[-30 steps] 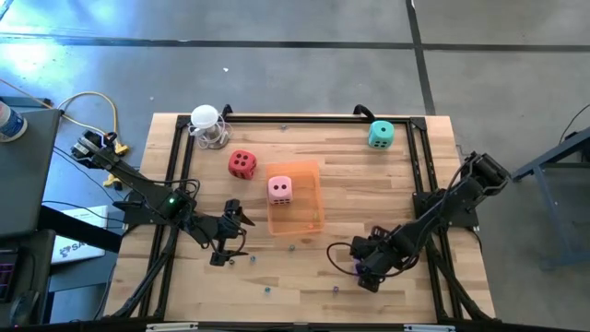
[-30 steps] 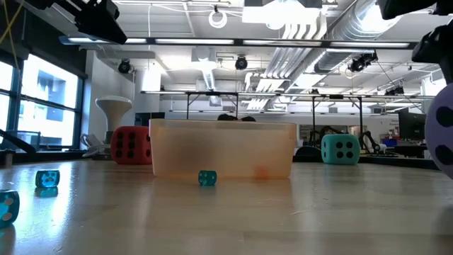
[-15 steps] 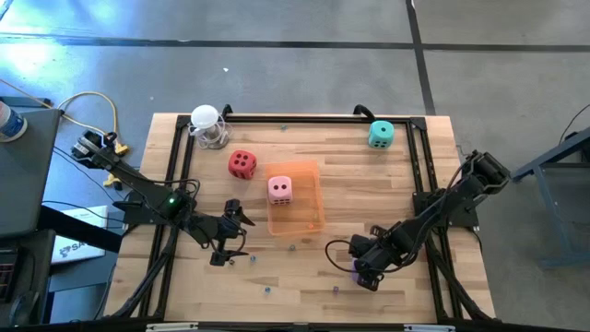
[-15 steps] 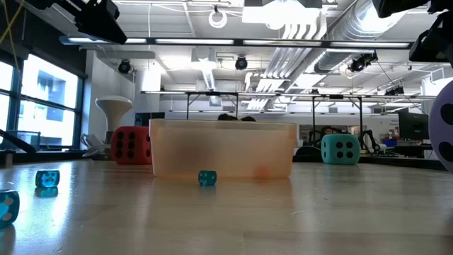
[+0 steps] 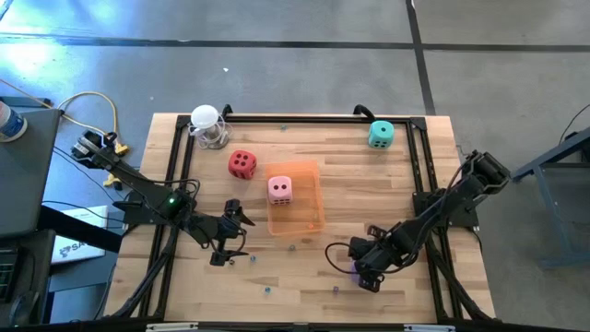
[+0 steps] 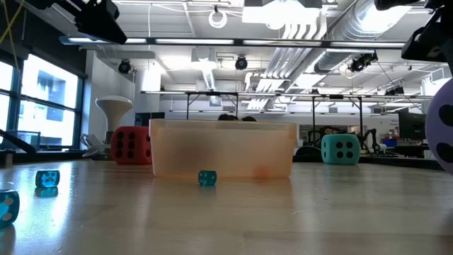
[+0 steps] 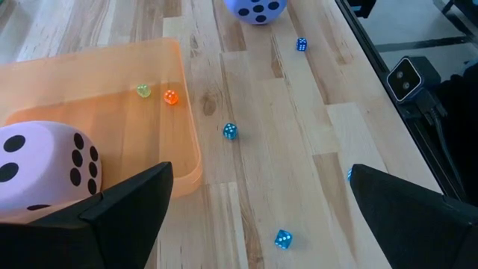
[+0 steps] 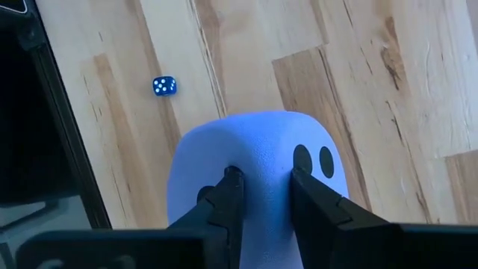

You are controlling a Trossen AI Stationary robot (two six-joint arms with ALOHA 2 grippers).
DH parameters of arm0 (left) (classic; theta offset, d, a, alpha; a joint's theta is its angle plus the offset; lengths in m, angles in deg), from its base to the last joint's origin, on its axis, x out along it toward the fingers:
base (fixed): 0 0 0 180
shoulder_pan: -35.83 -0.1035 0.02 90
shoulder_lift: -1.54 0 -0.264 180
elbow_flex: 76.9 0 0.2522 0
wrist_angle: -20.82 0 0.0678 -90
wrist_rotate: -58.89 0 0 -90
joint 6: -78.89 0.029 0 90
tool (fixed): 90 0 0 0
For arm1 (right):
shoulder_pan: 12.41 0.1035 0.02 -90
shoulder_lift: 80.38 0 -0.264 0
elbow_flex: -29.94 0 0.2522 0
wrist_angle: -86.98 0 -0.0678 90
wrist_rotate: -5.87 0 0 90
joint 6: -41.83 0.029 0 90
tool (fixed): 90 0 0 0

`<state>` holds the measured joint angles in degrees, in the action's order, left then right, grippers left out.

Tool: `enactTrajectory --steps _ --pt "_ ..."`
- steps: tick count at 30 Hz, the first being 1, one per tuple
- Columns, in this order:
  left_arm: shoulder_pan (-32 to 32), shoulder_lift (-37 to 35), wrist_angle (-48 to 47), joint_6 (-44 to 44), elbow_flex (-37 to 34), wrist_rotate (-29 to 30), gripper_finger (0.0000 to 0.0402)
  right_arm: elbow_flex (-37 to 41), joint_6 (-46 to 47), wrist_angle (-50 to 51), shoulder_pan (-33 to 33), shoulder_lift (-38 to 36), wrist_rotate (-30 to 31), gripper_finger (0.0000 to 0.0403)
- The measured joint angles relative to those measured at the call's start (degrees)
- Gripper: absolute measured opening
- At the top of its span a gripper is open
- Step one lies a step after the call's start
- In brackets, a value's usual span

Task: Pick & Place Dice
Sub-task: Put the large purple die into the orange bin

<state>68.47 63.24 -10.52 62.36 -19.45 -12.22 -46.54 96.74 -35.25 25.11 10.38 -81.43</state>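
Observation:
The purple die (image 8: 254, 161) lies near the table's front right, and my right gripper (image 8: 265, 181) is shut on it from above; in the high view only a purple sliver (image 5: 356, 268) shows beside the gripper (image 5: 366, 269). The pink die (image 5: 280, 189) sits inside the orange tray (image 5: 309, 219). On the wood to the tray's far left rests the red die (image 5: 242, 164). The teal die (image 5: 381, 135) sits at the far right. My left gripper (image 5: 226, 245) hovers open on the near left of the tray, its fingers spread wide (image 7: 258, 224). My right gripper pinches the purple die's top (image 8: 261, 149) between its two fingers (image 8: 231, 187), coming steeply from above. The soft top is dented in between the fingertips. In the low view the die (image 6: 446, 134) sits at table level, not lifted.
Tiny blue dice (image 7: 230, 131) (image 8: 164, 86) are scattered over the near half of the table, and two small beads (image 7: 170, 97) lie in the tray. A white round object (image 5: 206, 124) stands at the far left corner. Black frame rails (image 5: 426, 198) run along the table's sides.
My right gripper has shut on the purple die while staying in place. In the low view the die's visible side has drawn in a little toward the picture's right edge. The left arm has kept still.

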Motion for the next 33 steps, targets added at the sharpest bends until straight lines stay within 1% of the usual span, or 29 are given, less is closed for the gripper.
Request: enactTrajectory --steps 5,9,10,15,18,21,24,26,30,33 --pt "0.0 0.0 0.0 0.0 0.0 0.0 0.0399 -0.11 -2.14 -0.99 0.02 0.02 1.24 0.0066" --pt "0.0 0.01 0.02 0.02 0.01 0.0 0.0399 -2.84 -5.41 -0.1 0.02 0.35 2.41 0.0048" --pt "0.0 0.0 0.0 0.0 0.01 0.0 0.0399 -4.08 -6.91 0.12 0.02 0.34 2.84 0.004" --pt "0.0 0.0 0.02 0.02 0.01 0.0 0.0399 -10.27 -14.76 3.28 -0.25 0.2 6.37 0.0037" --pt "-0.01 0.01 0.0 0.21 0.02 0.0 0.0399 -13.49 -21.1 4.95 -1.59 0.2 10.18 0.0029" --pt "0.0 -0.01 0.02 0.44 0.0 0.0 0.0399 -16.17 -28.21 6.0 -4.77 0.2 12.8 0.0028" --pt "-0.01 0.0 0.02 0.4 0.01 0.0 0.0399 -18.63 -37.74 4.35 -9.19 0.13 11.7 0.0018" --pt "-0.02 0.01 0.01 0.39 0.01 0.0 0.0399 -19.94 -42.97 3.85 -12.67 0.11 10.29 0.0012" --pt "-0.02 0.0 0.01 0.38 0.0 0.0 0.0399 -21.42 -49.62 2.96 -20.32 0.07 7.45 0.0005" --pt "0.0 0.01 0.0 1.32 0.0 0.0 0.0399 -21.42 -53.96 0.07 -26.08 0.07 2.63 0.0002"
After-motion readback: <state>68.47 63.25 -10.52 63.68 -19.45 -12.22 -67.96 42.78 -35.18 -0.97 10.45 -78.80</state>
